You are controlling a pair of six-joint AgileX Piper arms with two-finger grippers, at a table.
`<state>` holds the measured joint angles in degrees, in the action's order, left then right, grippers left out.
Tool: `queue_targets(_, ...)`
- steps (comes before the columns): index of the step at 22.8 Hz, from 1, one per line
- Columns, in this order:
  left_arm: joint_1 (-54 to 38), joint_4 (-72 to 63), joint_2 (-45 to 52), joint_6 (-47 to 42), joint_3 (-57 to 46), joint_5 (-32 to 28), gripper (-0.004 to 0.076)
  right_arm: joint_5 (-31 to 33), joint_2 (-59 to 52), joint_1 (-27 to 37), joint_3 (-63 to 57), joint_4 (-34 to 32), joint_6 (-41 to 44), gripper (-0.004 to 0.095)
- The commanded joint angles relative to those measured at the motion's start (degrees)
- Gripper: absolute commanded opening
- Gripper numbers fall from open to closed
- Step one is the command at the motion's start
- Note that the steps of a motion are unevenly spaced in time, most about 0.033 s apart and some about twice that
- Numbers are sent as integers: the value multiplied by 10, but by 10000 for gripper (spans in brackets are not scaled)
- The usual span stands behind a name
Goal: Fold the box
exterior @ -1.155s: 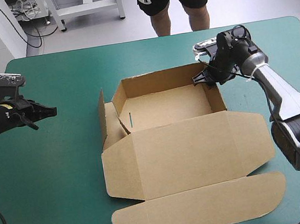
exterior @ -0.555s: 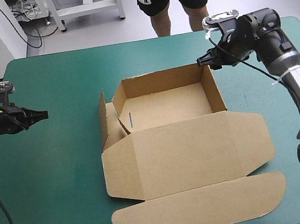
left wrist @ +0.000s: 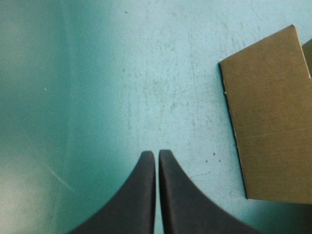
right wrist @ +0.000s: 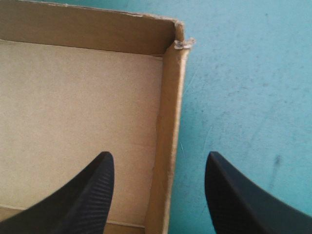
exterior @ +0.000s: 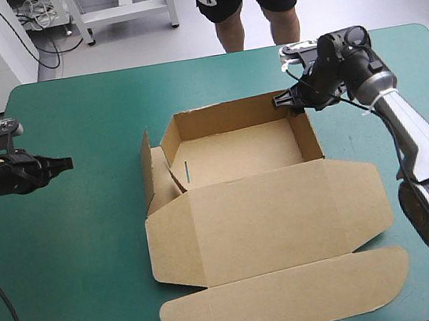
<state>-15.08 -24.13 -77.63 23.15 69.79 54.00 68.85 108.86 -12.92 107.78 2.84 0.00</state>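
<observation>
The brown box lies open on the teal-green surface. Left end effector closed, empty; right end effector spread wide astride the box's wall.

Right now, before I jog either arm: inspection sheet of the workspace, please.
surface: table, teal-green cover, bare around the box.
job's things: box, brown, mid-table; an open tray with walls up and lid flat toward the near edge; left side flap stands loose outside the tray.
clutter: nothing seen.
grippers: left gripper shut, over bare cover left of the box, apart from it. Right gripper open, astride the tray's right wall near its far corner, one finger inside, one outside; contact cannot be told.
cables: nothing seen on the box.
surroundings: nothing seen over the table.
</observation>
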Motion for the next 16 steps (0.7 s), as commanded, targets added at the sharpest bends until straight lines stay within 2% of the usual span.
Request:
queue_targets(1, -1, -22, 16, 1, 15, -16, 0, -18, -5, 1, 13, 9, 4, 511)
queue_targets(16, -1, -22, 16, 1, 15, -20, -8, -18, 28, 1, 13, 2, 5, 506)
